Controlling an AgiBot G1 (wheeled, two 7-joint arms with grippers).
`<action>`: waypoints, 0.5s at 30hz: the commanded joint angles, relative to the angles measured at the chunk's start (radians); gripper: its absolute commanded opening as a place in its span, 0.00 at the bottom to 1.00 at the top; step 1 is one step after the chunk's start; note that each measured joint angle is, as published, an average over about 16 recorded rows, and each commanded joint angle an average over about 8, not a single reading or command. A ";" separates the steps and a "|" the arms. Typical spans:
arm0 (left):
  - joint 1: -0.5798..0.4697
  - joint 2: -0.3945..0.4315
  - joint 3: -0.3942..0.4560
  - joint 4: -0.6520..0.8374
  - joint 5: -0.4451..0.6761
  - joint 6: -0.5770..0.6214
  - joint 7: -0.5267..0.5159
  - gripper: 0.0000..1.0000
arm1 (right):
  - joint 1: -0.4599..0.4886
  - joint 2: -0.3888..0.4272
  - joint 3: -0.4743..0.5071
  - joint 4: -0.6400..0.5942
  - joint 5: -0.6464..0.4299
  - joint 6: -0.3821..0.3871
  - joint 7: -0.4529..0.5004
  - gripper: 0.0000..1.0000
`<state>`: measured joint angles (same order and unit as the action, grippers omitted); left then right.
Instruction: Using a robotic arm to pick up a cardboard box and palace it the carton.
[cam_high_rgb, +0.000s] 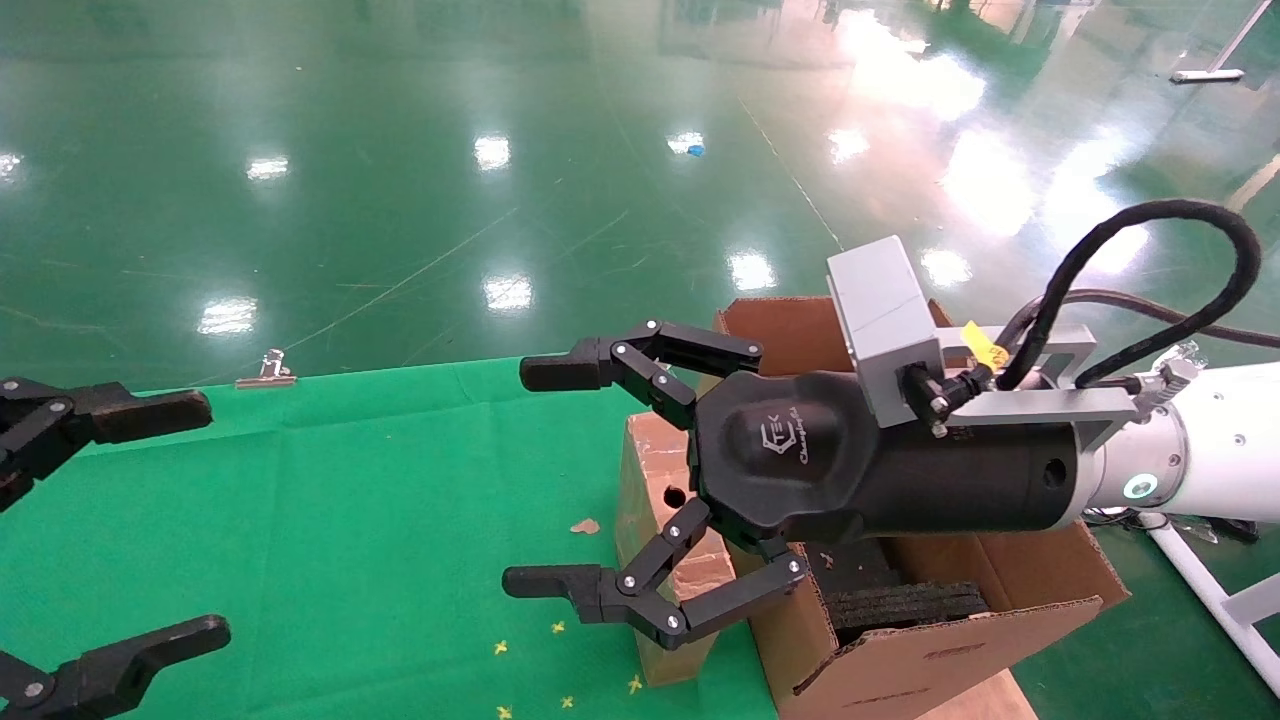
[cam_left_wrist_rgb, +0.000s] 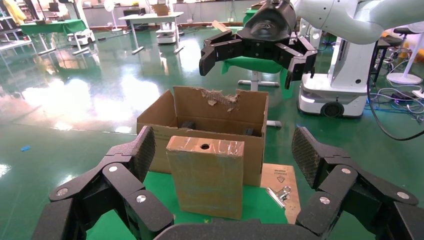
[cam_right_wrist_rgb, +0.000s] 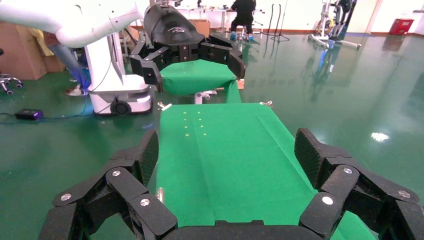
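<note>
The small brown cardboard box (cam_high_rgb: 645, 470) stands upright on the green table, touching the near wall of the large carton (cam_high_rgb: 930, 660). Its taped top with the round hole shows in the left wrist view (cam_left_wrist_rgb: 206, 175), with the carton (cam_left_wrist_rgb: 215, 112) behind it. Black foam (cam_high_rgb: 900, 600) lies inside the carton. My right gripper (cam_high_rgb: 540, 478), on the white arm (cam_high_rgb: 1220, 440), is open and empty, hovering above the box and carton; it also shows in the left wrist view (cam_left_wrist_rgb: 255, 50). My left gripper (cam_high_rgb: 190, 520) is open and empty at the table's left, facing the box.
The table's green cloth (cam_high_rgb: 350, 500) stretches left of the box. A metal binder clip (cam_high_rgb: 266, 370) sits at the cloth's far edge; another (cam_left_wrist_rgb: 277, 194) lies beside a flat cardboard flap (cam_left_wrist_rgb: 280, 177). A cardboard scrap (cam_high_rgb: 585, 526) lies near the box.
</note>
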<state>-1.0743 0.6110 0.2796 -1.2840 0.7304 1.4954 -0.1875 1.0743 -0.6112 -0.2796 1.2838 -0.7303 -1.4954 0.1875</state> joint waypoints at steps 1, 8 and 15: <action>0.000 0.000 0.000 0.000 0.000 0.000 0.000 1.00 | 0.000 0.000 0.000 0.000 0.000 0.000 0.000 1.00; 0.000 0.000 0.000 0.000 0.000 0.000 0.000 1.00 | 0.000 0.000 -0.001 0.001 -0.002 0.000 0.000 1.00; 0.000 0.000 0.001 0.001 0.000 0.000 0.000 1.00 | 0.027 0.001 -0.044 0.029 -0.079 -0.006 0.033 1.00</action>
<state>-1.0746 0.6110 0.2801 -1.2833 0.7302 1.4955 -0.1871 1.1311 -0.6187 -0.3443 1.3127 -0.8473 -1.5112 0.2378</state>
